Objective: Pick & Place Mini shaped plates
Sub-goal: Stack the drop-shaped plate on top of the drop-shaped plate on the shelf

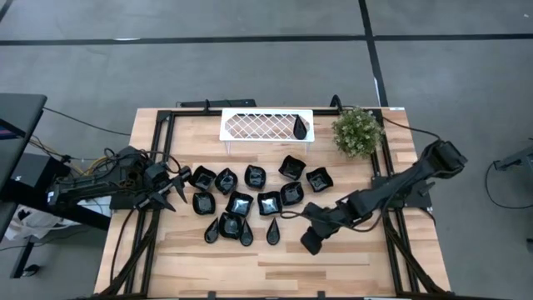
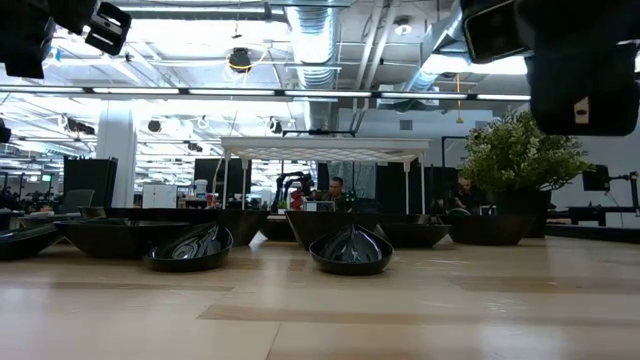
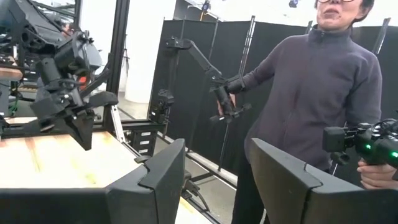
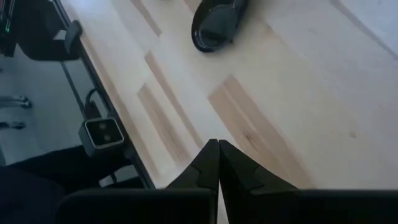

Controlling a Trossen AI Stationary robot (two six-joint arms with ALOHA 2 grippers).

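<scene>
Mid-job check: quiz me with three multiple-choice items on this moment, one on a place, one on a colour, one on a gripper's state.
1. Where does the one teardrop plate set apart from the cluster lie?
A. on the white lattice tray
B. beside the left arm
C. under the plant

2. What colour are the mini plates?
A. white
B. glossy black
C. green

3. How do the right gripper's fingers stand?
A. wide open
B. shut on a plate
C. shut, holding nothing

Answers:
1. A: the teardrop plate sits at the right end of the white lattice tray.
2. B: the mini plates on the table all look glossy black.
3. C: the right gripper shows its fingers pressed together over bare wood.
</scene>
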